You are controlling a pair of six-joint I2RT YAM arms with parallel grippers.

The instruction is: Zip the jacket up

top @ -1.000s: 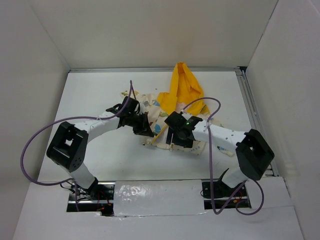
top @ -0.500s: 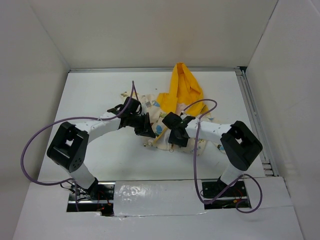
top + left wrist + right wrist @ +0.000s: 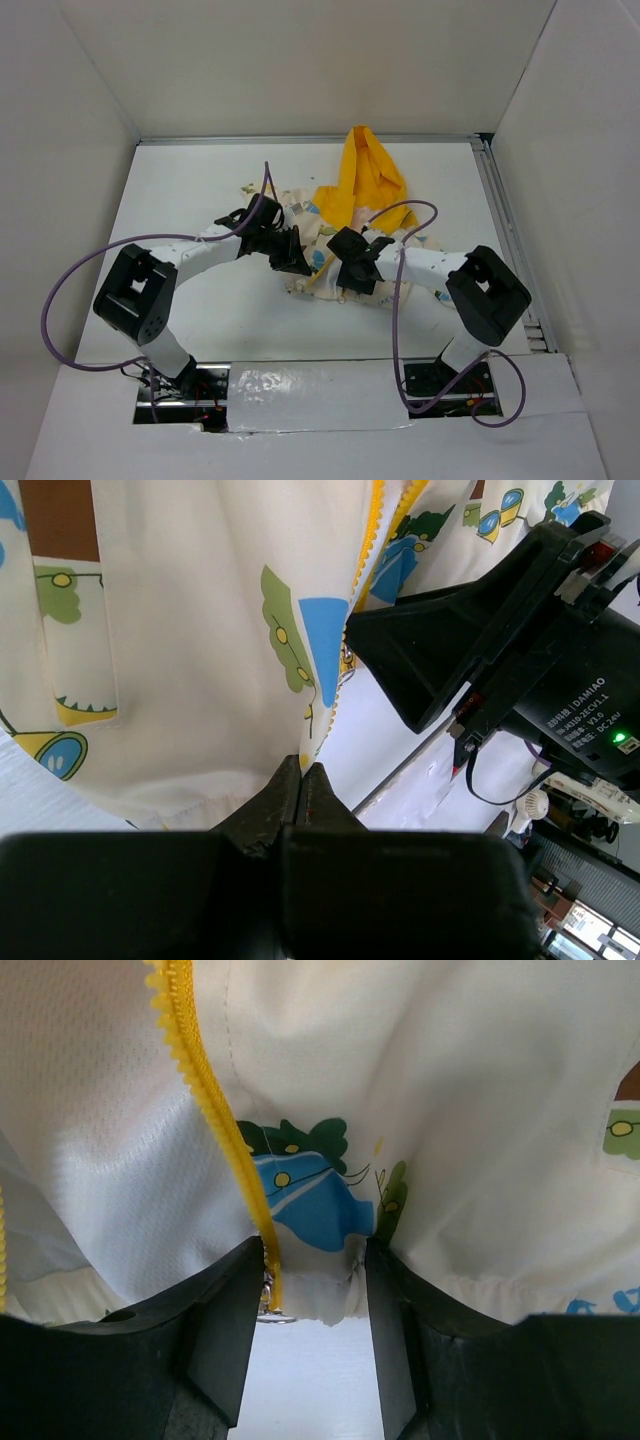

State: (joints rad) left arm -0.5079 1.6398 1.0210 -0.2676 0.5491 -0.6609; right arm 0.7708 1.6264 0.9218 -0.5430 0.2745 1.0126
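From above, much of the jacket (image 3: pixel 305 208) is hidden under the two black wrists. Only patches of cream cloth and the bright yellow hood (image 3: pixel 367 172) show, the hood spread toward the far side of the white desk (image 3: pixel 200 190), and where the fingers meet the fabric cannot be made out from this height. The wrist views fill that in. The left gripper (image 3: pixel 301 780) has its jaws pressed together on the jacket's lower hem, though its own dark body cuts off the bottom of that view and the hem's far run goes out of frame. The right gripper (image 3: pixel 310 1260) has its jaws a narrow way apart, straddling the hem where the zipper (image 3: pixel 205 1090) ends. A small metal piece (image 3: pixel 268 1298) sits against the left-hand finger, half hidden, and its shape is unclear. The cloth is thin and matt, with a fine mesh weave on one panel, puckered along the gathered hem, and printed with blue, green and yellow cartoon shapes. The zipper is a line of small yellow plastic teeth on yellow tape. Only the left wrist view shows the right gripper's wedge-shaped finger beside a scalloped yellow edge.
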